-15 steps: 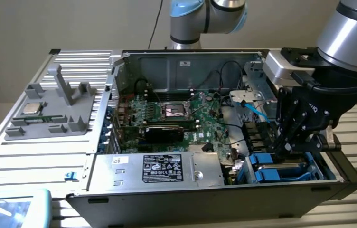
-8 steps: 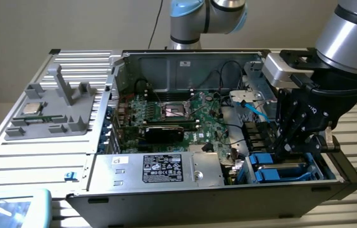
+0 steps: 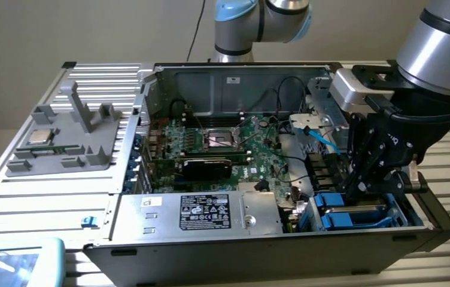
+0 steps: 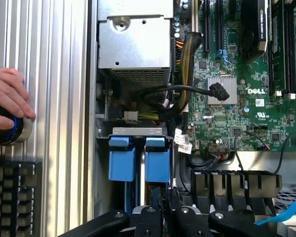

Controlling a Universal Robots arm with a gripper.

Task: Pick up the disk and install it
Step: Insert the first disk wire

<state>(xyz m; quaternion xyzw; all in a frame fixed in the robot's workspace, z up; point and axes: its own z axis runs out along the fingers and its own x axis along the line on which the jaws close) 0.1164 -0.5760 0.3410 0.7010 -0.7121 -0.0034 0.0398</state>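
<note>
The disk point(image 3: 351, 216), in its bright blue carrier, stands on edge in the drive bay at the front corner of the open computer case, on the exterior view's right. My black gripper point(image 3: 361, 192) reaches down into that bay from above. In the wrist view, two blue carrier ends sit side by side under a silver bracket. My gripper point(image 4: 160, 210) is closed narrowly on the lower end of the disk point(image 4: 157, 165), the one farther from the motherboard. The disk's metal body is mostly hidden by the bay and my fingers.
A silver power supply point(image 3: 201, 212) with a black label lies beside the bay. The motherboard point(image 3: 225, 149), black cables point(image 4: 187, 94) and a blue cable point(image 3: 321, 140) crowd the case. A grey fixture holding a processor chip point(image 3: 41, 136) lies outside it. A person's hand point(image 4: 7, 96) rests on a round knob above a keyboard point(image 4: 15, 197).
</note>
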